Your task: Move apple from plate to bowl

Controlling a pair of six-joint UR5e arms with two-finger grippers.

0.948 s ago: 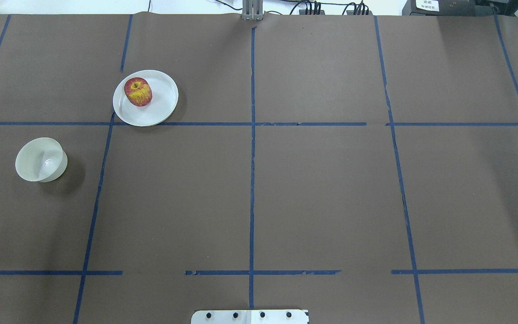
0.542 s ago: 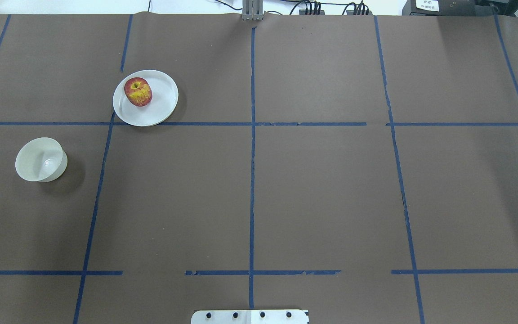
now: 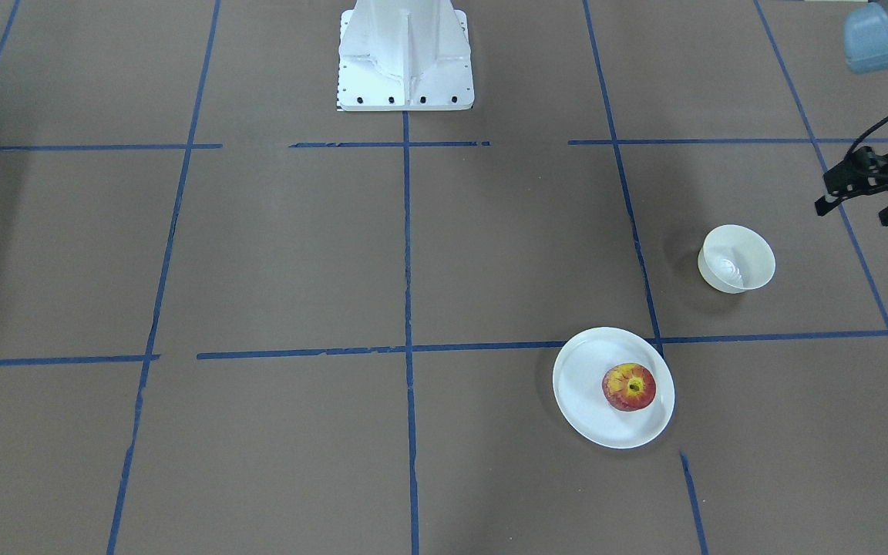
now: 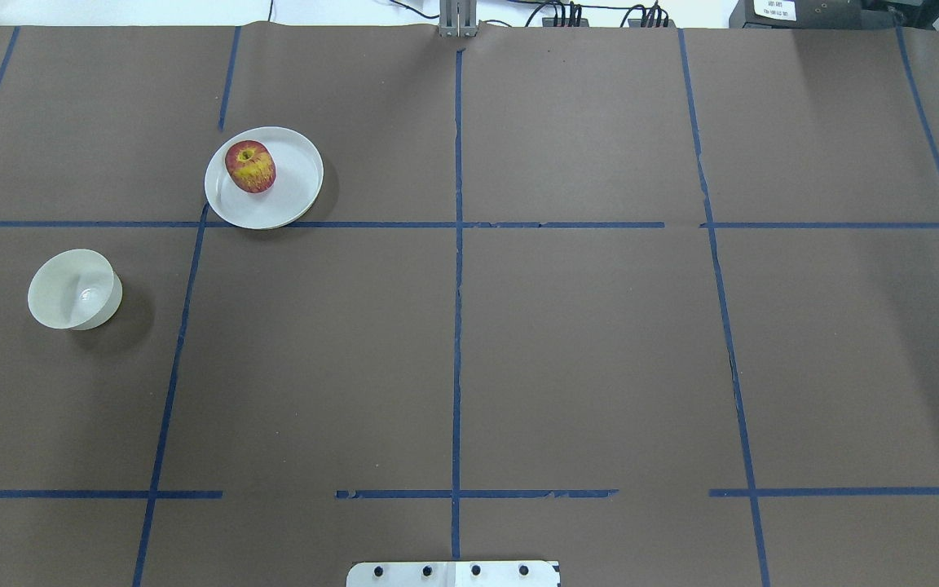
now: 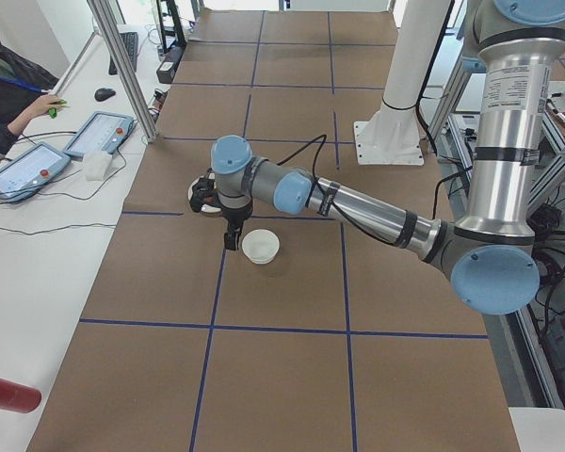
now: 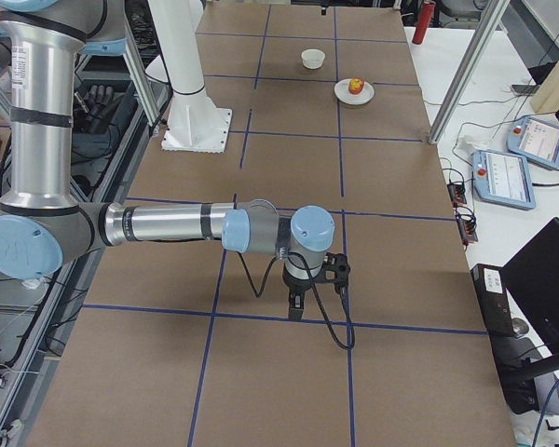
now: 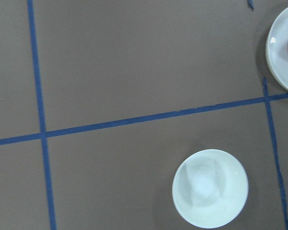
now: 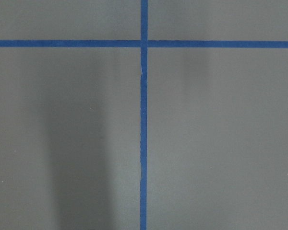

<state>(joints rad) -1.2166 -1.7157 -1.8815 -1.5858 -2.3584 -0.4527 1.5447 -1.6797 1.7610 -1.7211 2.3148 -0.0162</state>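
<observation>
The red and yellow apple (image 4: 250, 165) sits on the left part of the white plate (image 4: 294, 183), on the right part in the front view, apple (image 3: 629, 386) on plate (image 3: 583, 385). The small deep white bowl (image 4: 74, 289) stands empty, nearer the robot and to the plate's left, to its right in the front view (image 3: 737, 258). My left gripper (image 3: 852, 213) hovers above the table just outside the bowl, its fingers apart and empty; the left side view (image 5: 228, 240) shows it beside the bowl (image 5: 261, 247). The left wrist view shows the bowl (image 7: 210, 188) and the plate's edge (image 7: 281, 52). My right gripper (image 6: 295, 312) is far off; it is open and empty.
The brown table cover is marked with blue tape lines (image 4: 457, 285). The white robot pedestal (image 3: 404, 54) stands at the table's near middle. An operator (image 5: 9, 85) and tablets sit beside the table's far side. A red can (image 5: 9, 394) lies off the table's left end.
</observation>
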